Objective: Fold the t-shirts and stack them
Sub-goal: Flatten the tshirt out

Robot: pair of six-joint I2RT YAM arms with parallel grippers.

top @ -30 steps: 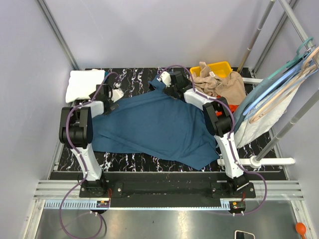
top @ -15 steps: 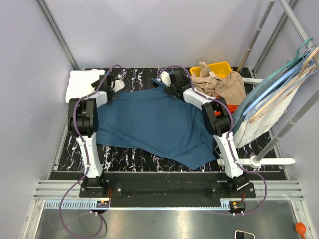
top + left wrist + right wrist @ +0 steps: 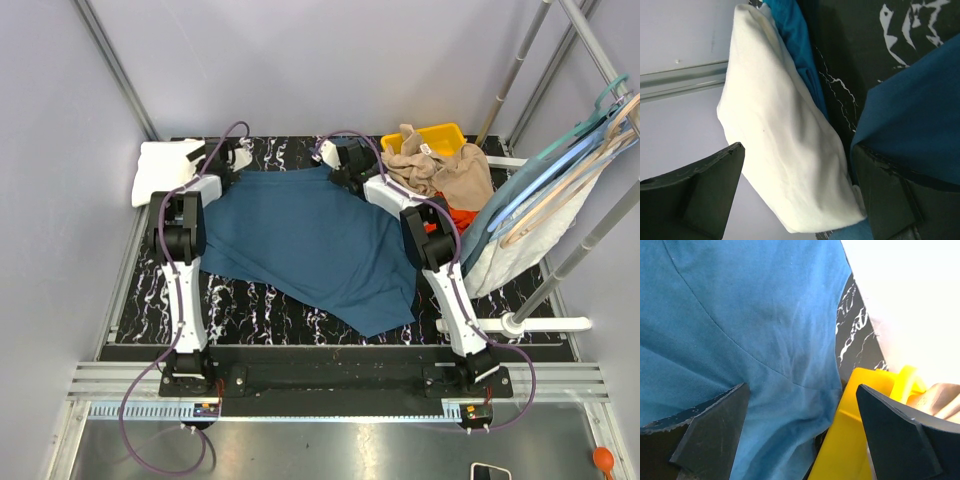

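Observation:
A large dark teal-blue t-shirt (image 3: 305, 240) lies spread on the black marbled table (image 3: 250, 312), one corner reaching toward the near right. My left gripper (image 3: 238, 158) is at its far left corner, open, with the folded white t-shirt (image 3: 163, 170) just to its left. In the left wrist view the left gripper (image 3: 799, 150) has its jaws wide apart over the white t-shirt (image 3: 780, 125), beside the teal cloth (image 3: 920, 115). My right gripper (image 3: 346, 160) is at the shirt's far right corner. In the right wrist view it (image 3: 802, 386) is open above the teal cloth (image 3: 740, 315).
A yellow bin (image 3: 428, 138) at the far right holds tan t-shirts (image 3: 445, 170), with red-orange cloth (image 3: 455, 216) beside it. Its wall (image 3: 860, 440) is close to my right gripper. Pale blue and beige hangers (image 3: 560, 180) hang on a rack at the right.
My left gripper has moved to the far edge of the table. The teal t-shirt's far edge has gone back with it and now lies straighter and flatter.

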